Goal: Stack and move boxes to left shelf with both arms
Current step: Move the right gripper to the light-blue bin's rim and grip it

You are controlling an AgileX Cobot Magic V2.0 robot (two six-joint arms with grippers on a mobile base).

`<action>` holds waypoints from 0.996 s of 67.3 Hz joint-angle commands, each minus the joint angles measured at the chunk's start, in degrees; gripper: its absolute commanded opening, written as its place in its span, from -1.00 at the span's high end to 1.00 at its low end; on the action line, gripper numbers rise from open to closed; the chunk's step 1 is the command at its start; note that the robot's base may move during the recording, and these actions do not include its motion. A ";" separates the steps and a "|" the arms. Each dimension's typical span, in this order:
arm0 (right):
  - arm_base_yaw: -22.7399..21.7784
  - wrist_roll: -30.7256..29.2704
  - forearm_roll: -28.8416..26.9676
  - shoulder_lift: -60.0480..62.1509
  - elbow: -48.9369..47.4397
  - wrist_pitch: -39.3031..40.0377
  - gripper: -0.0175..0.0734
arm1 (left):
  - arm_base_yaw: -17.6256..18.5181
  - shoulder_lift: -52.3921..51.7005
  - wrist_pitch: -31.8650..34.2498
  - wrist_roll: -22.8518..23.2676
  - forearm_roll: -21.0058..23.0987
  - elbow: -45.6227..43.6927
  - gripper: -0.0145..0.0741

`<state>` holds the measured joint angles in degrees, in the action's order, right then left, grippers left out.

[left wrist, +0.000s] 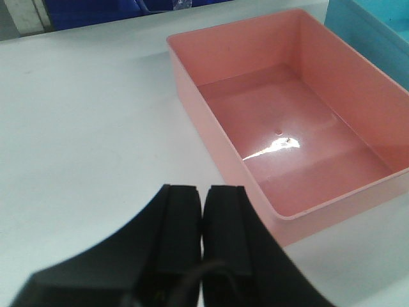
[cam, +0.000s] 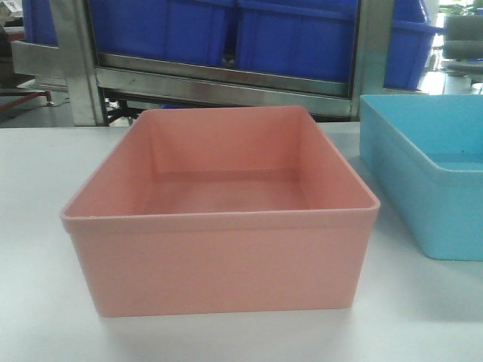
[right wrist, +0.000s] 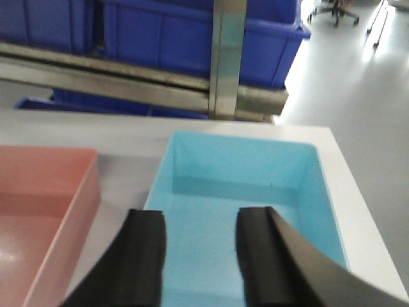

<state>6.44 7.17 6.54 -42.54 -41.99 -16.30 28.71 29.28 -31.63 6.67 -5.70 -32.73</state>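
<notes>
The salmon pink bin (cam: 219, 249) stands upright and empty on the grey-white desk (cam: 38, 317). The light blue bin (cam: 423, 173) sits just beside it on the right, separated by a narrow strip of desk, so the two are not stacked. The blue one is also empty and lies near the desk's right edge. The left gripper (left wrist: 202, 224) hovers over bare desk to the left of the pink bin, its jaws pressed together with nothing between them. The right gripper (right wrist: 199, 249) hangs above the blue bin's near end, its jaws spread apart and holding nothing. Behind the desk a steel rack (cam: 226, 83) carries dark blue bins (cam: 294, 38).
</notes>
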 commanded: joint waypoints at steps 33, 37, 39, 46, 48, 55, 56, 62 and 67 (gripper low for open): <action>-15.31 -9.03 -0.63 -38.67 -40.24 -36.57 -0.75 | 0.07 0.16 4.94 -0.16 -0.47 -1.72 0.69; -18.98 -12.73 -2.70 -41.64 -42.31 -37.41 -0.75 | 0.07 0.16 4.94 -0.16 -0.47 -1.72 0.69; -20.27 -14.08 -3.63 -42.75 -42.86 -37.33 -0.75 | 0.07 0.16 4.94 -0.16 -0.47 -1.72 0.69; -23.88 -19.83 -7.61 -47.31 -43.77 -34.75 -0.75 | 0.07 0.16 4.94 -0.16 -0.61 -1.72 0.69; -24.27 -21.23 -8.27 -48.36 -43.77 -33.68 -0.75 | 0.07 0.16 4.94 -0.16 -0.76 -1.72 0.69; -24.67 -24.96 -8.64 -52.87 -43.77 -28.70 -0.75 | 0.07 0.16 4.94 -0.16 -1.01 -1.72 0.69; -24.67 -25.26 -8.64 -53.44 -43.77 -28.13 -0.75 | 0.07 0.16 4.94 -0.16 -1.01 -1.72 0.69; -24.61 -25.83 -8.64 -56.98 -43.77 -24.29 -0.75 | 0.07 0.16 4.94 -0.16 -1.01 -1.72 0.69; -24.55 -25.83 -8.64 -59.80 -43.77 -21.76 -0.75 | 0.07 0.16 4.94 -0.16 -1.01 -1.72 0.69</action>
<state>-17.82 -17.41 -2.00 -102.77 -83.70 -43.22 28.71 29.28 -31.37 6.46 -6.20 -32.73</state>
